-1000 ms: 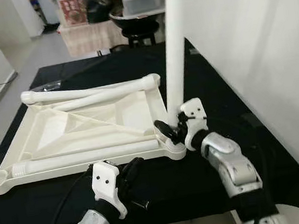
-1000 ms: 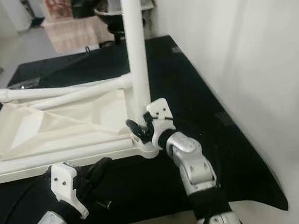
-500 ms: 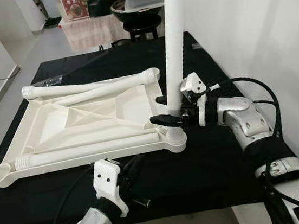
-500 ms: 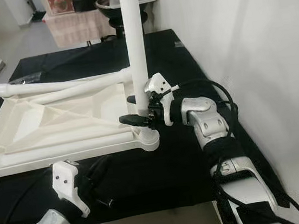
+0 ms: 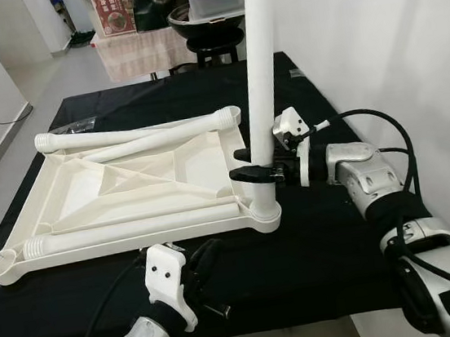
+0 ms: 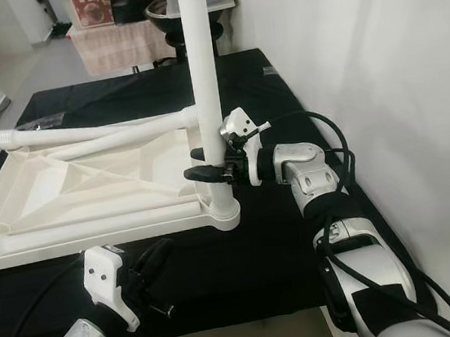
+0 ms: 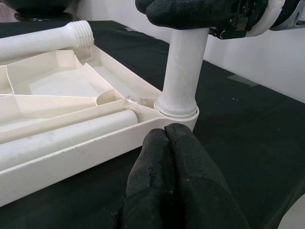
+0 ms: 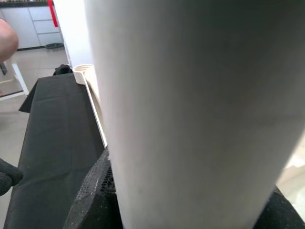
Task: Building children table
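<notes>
Right gripper (image 5: 256, 163): fingers closed around the upright white leg (image 5: 260, 74), just above its corner socket.
Left gripper (image 5: 205, 261): fingers pressed together, near the tray's front edge.
Table top tray (image 5: 120, 181): white, upside down on the black tabletop (image 5: 316, 239).

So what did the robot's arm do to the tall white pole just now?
The right gripper climbed from the foot of the upright white plastic table leg to clamp its jaws around it higher up. The leg stayed standing in the corner of the upside-down white tabletop; the left gripper stayed low.
</notes>
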Motion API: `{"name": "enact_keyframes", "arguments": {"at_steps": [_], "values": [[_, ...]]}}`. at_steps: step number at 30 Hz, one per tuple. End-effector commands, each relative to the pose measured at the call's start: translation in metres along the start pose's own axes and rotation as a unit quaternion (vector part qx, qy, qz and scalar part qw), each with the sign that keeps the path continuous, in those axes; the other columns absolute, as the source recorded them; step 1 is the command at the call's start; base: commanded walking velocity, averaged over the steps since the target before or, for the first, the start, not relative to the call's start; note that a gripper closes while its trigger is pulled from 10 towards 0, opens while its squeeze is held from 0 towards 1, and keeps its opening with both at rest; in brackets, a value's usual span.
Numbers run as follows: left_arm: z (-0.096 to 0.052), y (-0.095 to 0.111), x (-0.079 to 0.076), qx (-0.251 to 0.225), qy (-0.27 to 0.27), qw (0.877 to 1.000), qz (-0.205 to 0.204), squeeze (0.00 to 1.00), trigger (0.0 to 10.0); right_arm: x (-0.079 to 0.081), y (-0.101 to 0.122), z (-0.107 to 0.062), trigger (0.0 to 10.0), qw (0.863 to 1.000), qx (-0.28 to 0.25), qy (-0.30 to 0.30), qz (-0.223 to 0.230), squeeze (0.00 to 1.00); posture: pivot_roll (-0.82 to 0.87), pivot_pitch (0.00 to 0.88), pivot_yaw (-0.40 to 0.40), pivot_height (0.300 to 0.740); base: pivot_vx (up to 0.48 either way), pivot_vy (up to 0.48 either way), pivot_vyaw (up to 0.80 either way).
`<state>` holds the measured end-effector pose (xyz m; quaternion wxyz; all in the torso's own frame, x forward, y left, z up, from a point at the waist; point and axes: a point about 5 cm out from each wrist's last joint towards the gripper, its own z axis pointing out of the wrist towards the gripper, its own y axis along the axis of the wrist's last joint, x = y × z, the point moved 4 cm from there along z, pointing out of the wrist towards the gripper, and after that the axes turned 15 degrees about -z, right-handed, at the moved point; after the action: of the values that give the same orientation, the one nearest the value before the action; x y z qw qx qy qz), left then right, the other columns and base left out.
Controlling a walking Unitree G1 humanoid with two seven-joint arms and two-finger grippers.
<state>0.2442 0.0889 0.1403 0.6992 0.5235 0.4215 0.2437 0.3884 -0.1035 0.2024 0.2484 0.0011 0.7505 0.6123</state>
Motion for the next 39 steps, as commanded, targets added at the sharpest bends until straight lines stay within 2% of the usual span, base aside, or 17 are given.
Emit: {"name": "enact_keyframes", "arguments": {"at_steps": [1,3,4,5,6,8,10,13,18,19,24,25,27,30,31,34,39], "values": [[-0.002,-0.001,0.002,0.005,0.008,1.000,0.000,0.00,10.0,0.011,-0.010,0.002,0.0,1.000,-0.001,0.007,0.011,0.00,0.02,0.082,0.020,0.740,0.000,0.000,0.00],[-0.002,-0.001,0.002,0.004,0.008,1.000,0.000,0.00,10.0,0.023,-0.022,0.001,0.0,1.000,0.012,-0.020,0.018,0.00,0.02,0.087,0.012,0.740,0.000,0.000,0.00],[-0.003,0.000,0.003,0.003,0.008,1.000,0.000,0.00,10.0,0.041,-0.035,0.007,0.0,0.997,0.026,-0.067,0.035,0.00,0.01,0.089,0.009,0.740,0.000,0.000,0.00],[-0.003,0.000,0.003,0.003,0.008,1.000,0.000,0.00,10.0,0.041,-0.035,0.007,0.0,0.997,0.026,-0.067,0.035,0.00,0.01,0.089,0.009,0.740,0.000,0.000,0.00],[-0.003,0.001,0.003,0.002,0.008,1.000,0.000,0.00,10.0,0.050,-0.042,0.013,0.0,0.990,0.039,-0.128,0.044,0.00,0.01,0.090,0.008,0.740,0.000,0.000,0.00],[-0.004,0.003,0.005,0.000,0.009,1.000,0.000,0.00,10.0,0.074,-0.052,0.020,0.0,0.956,0.071,-0.269,0.095,0.00,0.00,0.102,0.023,0.740,0.000,0.000,0.00],[-0.004,0.003,0.006,0.000,0.009,1.000,0.000,0.00,10.0,0.078,-0.046,0.024,0.0,0.951,0.081,-0.288,0.080,0.00,-0.01,0.094,0.030,0.740,0.000,0.000,0.00],[-0.003,0.002,0.007,0.001,0.009,1.000,-0.002,0.00,10.0,0.078,-0.042,0.029,0.0,0.956,0.093,-0.274,0.047,0.00,-0.02,0.078,0.030,0.740,0.000,0.000,0.00],[0.000,0.000,0.005,0.006,-0.001,1.000,-0.003,0.00,10.0,0.073,-0.054,0.028,0.0,0.950,0.137,-0.277,0.049,0.00,0.00,0.073,0.011,0.740,0.000,0.000,0.00],[0.000,0.001,0.005,0.001,0.005,1.000,-0.002,0.00,10.0,0.072,-0.050,0.031,10.0,0.953,0.127,-0.270,0.055,0.00,0.00,0.074,0.008,0.740,0.000,0.000,0.00],[-0.001,0.001,0.006,-0.006,0.017,1.000,-0.003,0.00,10.0,0.074,-0.034,0.036,10.0,0.963,0.096,-0.243,0.061,0.03,0.00,0.073,0.003,0.740,0.000,0.000,0.00],[0.000,0.001,0.006,-0.005,0.015,1.000,-0.005,0.00,10.0,0.069,-0.024,0.037,10.0,0.971,0.059,-0.218,0.071,1.00,-0.01,0.067,0.001,0.740,0.000,0.000,0.00],[0.000,0.000,0.005,-0.003,0.013,1.000,-0.006,0.00,10.0,0.065,-0.014,0.038,10.0,0.978,0.023,-0.192,0.075,1.00,0.00,0.066,0.003,0.740,0.000,0.000,0.00],[0.001,-0.001,0.003,0.000,0.008,1.000,-0.009,0.00,10.0,0.061,0.013,0.031,10.0,0.992,-0.073,-0.084,0.067,0.93,0.00,0.062,0.008,0.740,0.000,0.000,0.00],[0.001,-0.002,0.003,0.001,0.007,1.000,-0.009,0.00,10.0,0.058,0.013,0.025,10.0,0.996,-0.073,-0.035,0.048,0.00,0.00,0.063,0.008,0.740,0.000,0.000,0.00],[0.001,-0.002,0.003,0.003,0.006,1.000,-0.010,0.00,10.0,0.045,0.010,0.017,10.0,0.997,-0.060,0.007,0.039,0.00,0.00,0.064,0.008,0.740,0.000,0.000,0.00],[0.000,-0.002,0.003,0.003,0.008,1.000,-0.010,0.00,10.0,0.037,0.009,0.014,10.0,0.998,-0.049,0.015,0.032,0.00,0.01,0.067,0.006,0.740,0.000,0.000,0.00]]}}
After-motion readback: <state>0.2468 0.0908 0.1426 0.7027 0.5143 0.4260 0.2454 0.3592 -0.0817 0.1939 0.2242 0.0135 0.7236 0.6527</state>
